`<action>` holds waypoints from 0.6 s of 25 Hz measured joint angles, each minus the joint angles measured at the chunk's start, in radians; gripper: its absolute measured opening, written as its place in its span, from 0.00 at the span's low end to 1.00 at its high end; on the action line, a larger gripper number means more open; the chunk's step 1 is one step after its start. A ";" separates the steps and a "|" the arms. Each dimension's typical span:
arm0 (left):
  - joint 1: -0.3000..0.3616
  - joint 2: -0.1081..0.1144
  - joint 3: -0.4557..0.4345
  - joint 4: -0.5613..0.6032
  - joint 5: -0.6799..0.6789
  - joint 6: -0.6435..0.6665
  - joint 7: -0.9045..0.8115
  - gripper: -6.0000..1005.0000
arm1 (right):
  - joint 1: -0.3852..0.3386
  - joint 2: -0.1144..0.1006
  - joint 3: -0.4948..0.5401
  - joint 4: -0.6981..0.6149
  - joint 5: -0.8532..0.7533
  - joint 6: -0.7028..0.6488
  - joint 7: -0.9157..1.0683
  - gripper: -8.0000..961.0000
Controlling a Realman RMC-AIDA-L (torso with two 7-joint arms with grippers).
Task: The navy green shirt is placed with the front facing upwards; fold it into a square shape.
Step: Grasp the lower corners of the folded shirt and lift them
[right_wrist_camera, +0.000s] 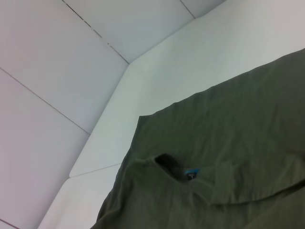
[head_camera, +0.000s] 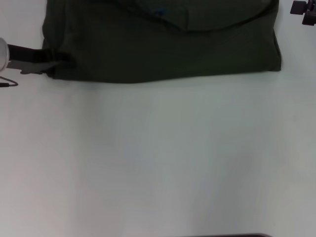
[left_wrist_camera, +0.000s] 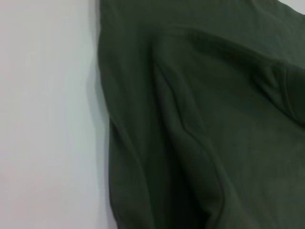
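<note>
Head view first: your navy green shirt [head_camera: 163, 44] lies at the far end of the white desk [head_camera: 158, 158], already folded into a wide band. The left claw [head_camera: 55, 63] is down at the band's near left corner and looks clenched on the hem there, probably pinching it so you can carry that side over for the next fold. The right claw [head_camera: 303, 12] sits off past the shirt's far right corner, clear of the cloth; can't tell if it's released or clenched.

Left wrist view: only creased green fabric beside bare desk, no fingers visible.

Right wrist view: you're looking down at the collar and the blue neck label [right_wrist_camera: 191, 173], with a folded layer lying over it.
</note>
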 joint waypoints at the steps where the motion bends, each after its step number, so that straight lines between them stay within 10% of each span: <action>1: -0.002 -0.001 0.002 0.000 0.001 -0.002 0.000 0.69 | 0.000 0.000 0.000 0.000 0.000 0.000 0.000 0.95; 15: -0.021 0.002 0.053 -0.001 0.016 -0.008 -0.044 0.56 | 0.005 -0.006 0.002 0.000 0.001 -0.001 0.002 0.95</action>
